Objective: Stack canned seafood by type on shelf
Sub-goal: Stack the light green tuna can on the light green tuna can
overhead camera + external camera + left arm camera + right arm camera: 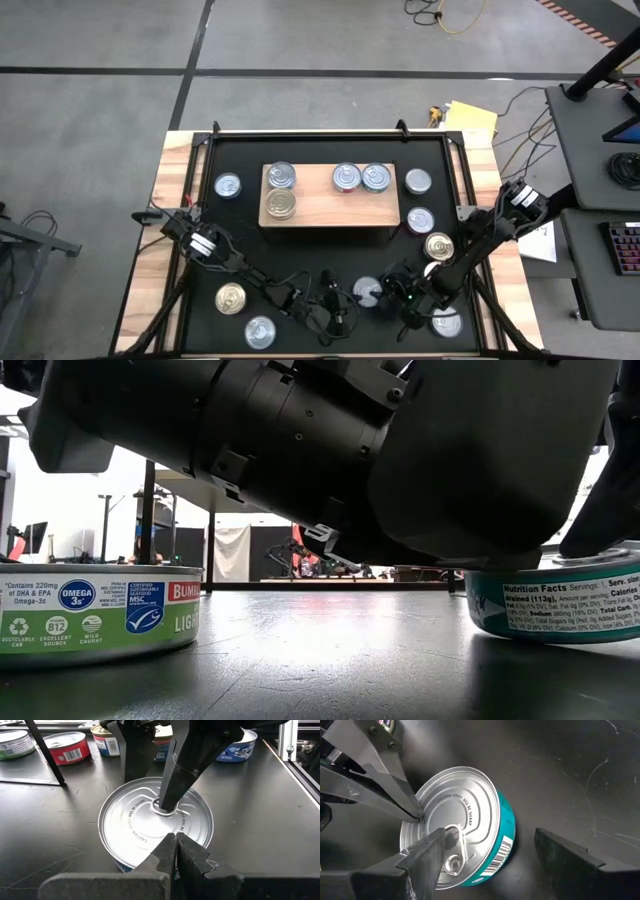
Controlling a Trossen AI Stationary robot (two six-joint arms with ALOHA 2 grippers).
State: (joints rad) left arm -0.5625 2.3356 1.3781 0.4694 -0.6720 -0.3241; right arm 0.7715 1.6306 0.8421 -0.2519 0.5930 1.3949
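Tin (457,827), teal-sided with a silver lid, sits on the black bench near its front edge, well apart from the shelf (328,196). We note right gripper (492,851) jaws wide, one tip over the lid, the other out beyond the tin's side; left gripper (176,851) jaws closed, tips on the lid. Rigid, slick, moderately heavy: we would clamp the side wall.

Overhead light is even and bright. My silver lid (155,822) shows soft glare; the black tabletop (560,775) reflects dully. Low view is backlit.
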